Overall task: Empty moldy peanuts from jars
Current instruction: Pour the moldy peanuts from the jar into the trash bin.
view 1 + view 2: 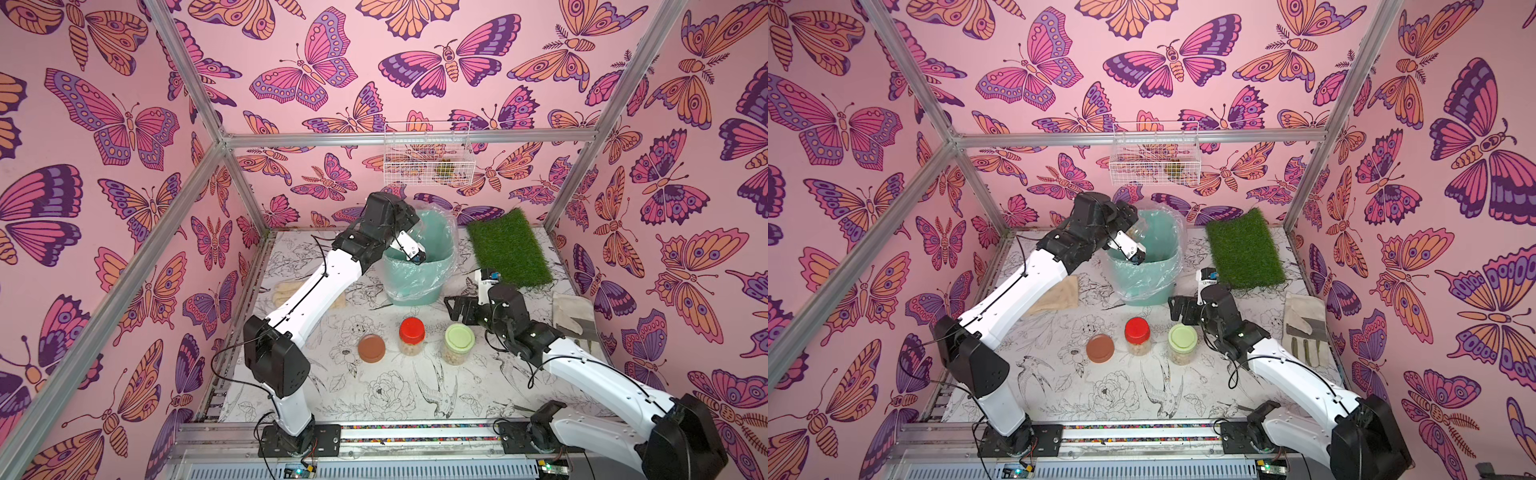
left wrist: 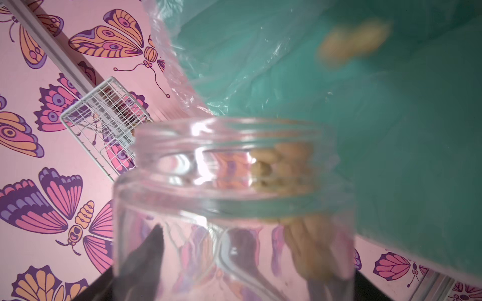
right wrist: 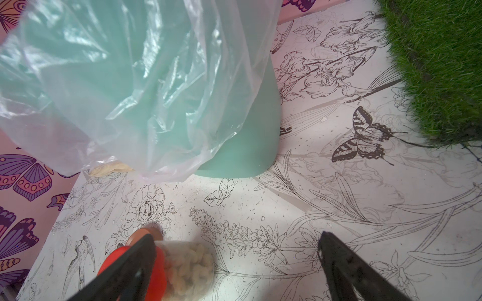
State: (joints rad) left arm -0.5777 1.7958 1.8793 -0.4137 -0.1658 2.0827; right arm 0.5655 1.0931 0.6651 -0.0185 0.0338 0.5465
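Left wrist view: where's the open jar?
– Tilted over the mint-green bin, beside its plastic liner. A few peanuts sit at the jar's neck, on the bin side; a blurred pale clump shows against the bin's green.
– Who holds it?
– The left gripper, pinching the jar's body.
– And the others?
– Both top views show the red-lidded jar and green-lidded jar upright on the desk, closed, with peanuts inside. The brown lid lies beside the red one.
– Right gripper?
– Spread wide, empty, low over the desk near the red-lidded jar.
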